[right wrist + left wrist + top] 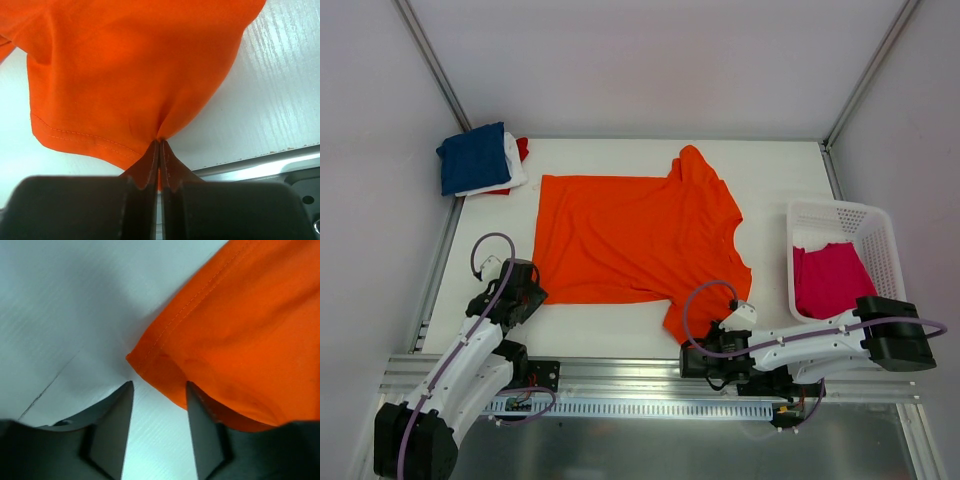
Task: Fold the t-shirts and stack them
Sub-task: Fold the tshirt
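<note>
The orange t-shirt [630, 235] lies spread sideways. Its near corner sits just ahead of the left gripper [159, 412], jaws apart — the right gripper [159, 150] clamps its sleeve.

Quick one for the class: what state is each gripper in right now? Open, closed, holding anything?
Left gripper: open, holding nothing; a corner of the orange t-shirt lies just ahead.
Right gripper: shut on the orange t-shirt's edge.

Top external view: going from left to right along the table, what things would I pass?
The navy t-shirt, folded → the orange t-shirt, spread out → the white basket, with the magenta t-shirt inside it.
</note>
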`<state>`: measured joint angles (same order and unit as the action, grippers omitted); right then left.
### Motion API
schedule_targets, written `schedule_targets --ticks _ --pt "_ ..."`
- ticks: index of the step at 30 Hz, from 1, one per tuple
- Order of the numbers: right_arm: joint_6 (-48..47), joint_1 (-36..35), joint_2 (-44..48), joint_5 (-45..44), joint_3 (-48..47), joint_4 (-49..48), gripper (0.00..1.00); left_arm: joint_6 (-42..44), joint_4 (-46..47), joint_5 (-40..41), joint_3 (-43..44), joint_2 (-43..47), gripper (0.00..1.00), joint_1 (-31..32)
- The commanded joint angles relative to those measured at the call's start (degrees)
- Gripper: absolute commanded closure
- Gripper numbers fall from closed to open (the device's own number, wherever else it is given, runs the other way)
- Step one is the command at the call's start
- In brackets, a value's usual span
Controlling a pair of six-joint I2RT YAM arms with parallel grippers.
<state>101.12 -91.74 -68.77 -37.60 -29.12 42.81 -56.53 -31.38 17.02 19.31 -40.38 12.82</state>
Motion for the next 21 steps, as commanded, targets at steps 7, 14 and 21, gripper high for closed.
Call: schedule_targets --ticks 7,14,21 --pt "1.01 -0.01 -0.66 -0.8 0.74 2.72 0.99 0.11 -0.35 2.41 0.73 0.13 0.79 0.45" --pt "1.71 -0.01 -0.14 -1.77 -1.28 8.42 0.99 0.63 0.0 2.23 0.82 0.21 1.0 0.54" --pt "2.68 -0.1 2.06 -3.26 -2.69 13.69 0.99 2.13 0.35 2.06 1.52 0.82 1.0 0.54"
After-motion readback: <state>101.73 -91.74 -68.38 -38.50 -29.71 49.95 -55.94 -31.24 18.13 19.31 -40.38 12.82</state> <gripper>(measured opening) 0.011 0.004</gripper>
